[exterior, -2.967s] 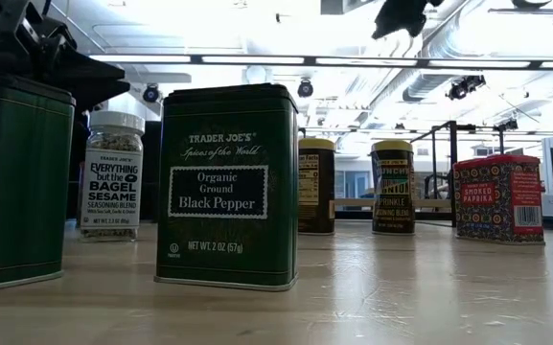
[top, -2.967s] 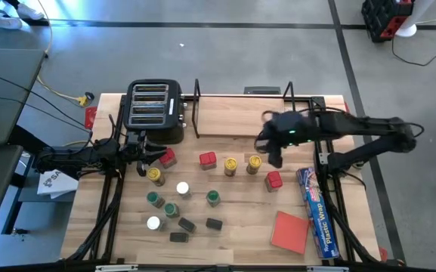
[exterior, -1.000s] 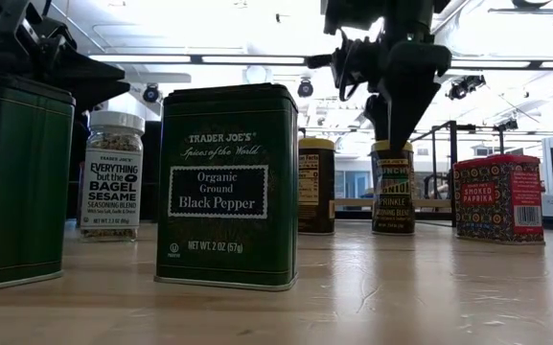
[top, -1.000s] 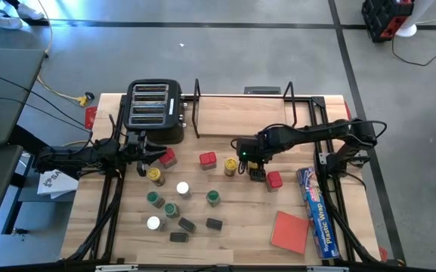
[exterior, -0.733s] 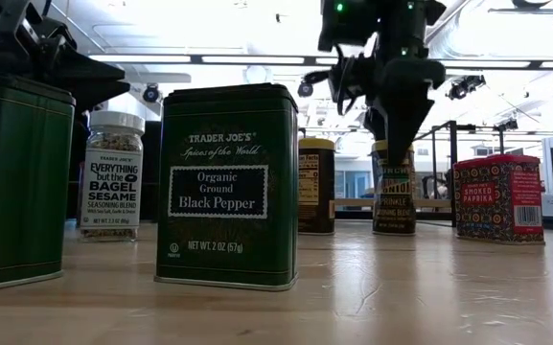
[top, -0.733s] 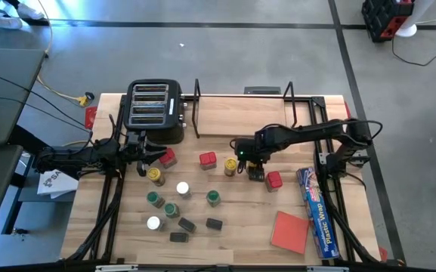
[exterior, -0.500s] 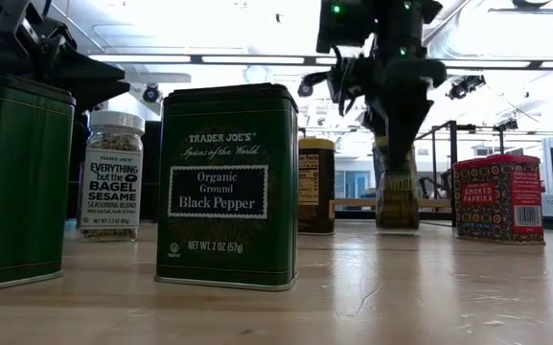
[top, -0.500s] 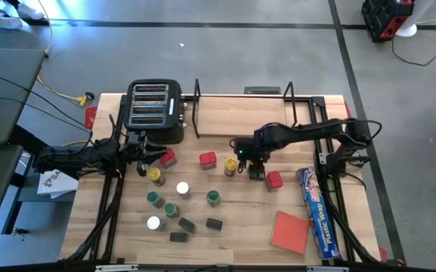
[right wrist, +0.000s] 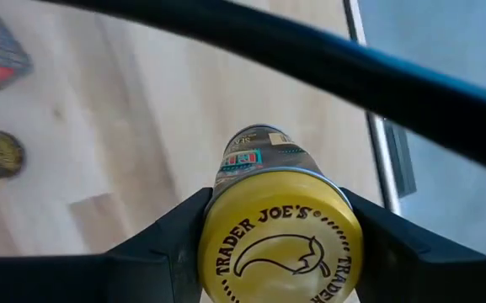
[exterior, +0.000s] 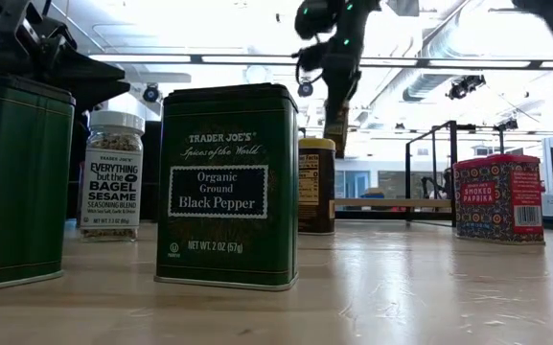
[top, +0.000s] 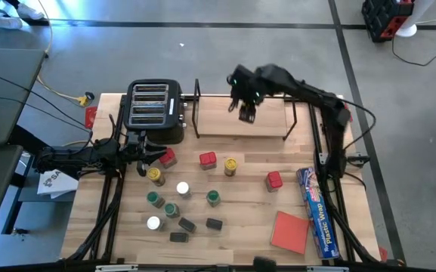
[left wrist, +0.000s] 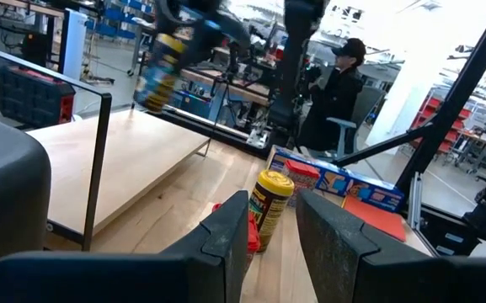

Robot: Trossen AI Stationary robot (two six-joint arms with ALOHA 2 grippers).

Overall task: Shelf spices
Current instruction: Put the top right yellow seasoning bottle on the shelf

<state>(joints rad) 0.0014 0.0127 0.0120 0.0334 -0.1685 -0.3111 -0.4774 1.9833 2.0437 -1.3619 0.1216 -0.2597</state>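
My right gripper [top: 246,111] hangs over the shelf [top: 221,122], a black wire rack with a light wooden base board at the table's far edge. It is shut on a yellow-lidded spice jar [right wrist: 280,227]. Other spices stand on the table: red tins [top: 208,159], two yellow-topped jars [top: 230,166], green-topped tins [top: 212,197], white-topped jars [top: 182,189] and small black ones [top: 214,224]. My left gripper [top: 143,153] waits level at the table's left, open, with nothing between its fingers [left wrist: 226,240]. My right gripper pinches the jar between its two fingers, one on each side of the yellow lid [right wrist: 219,231]. The fingers [right wrist: 171,244] come from above, pointing steeply down. The jar hangs below them, lid up, lifted clear above the shelf's base board.
A black toaster [top: 155,109] stands left of the shelf. A long blue plastic-wrap box [top: 316,211] and a flat red pad [top: 289,230] lie at the near right. A person [left wrist: 335,84] sits in the room beyond the table.
My right gripper has taken hold of the yellow-lidded jar that stood mid-table beside another yellow one. It has lifted the jar clear and swung it up toward the far edge, over the shelf. The rest of the spices have stayed put.
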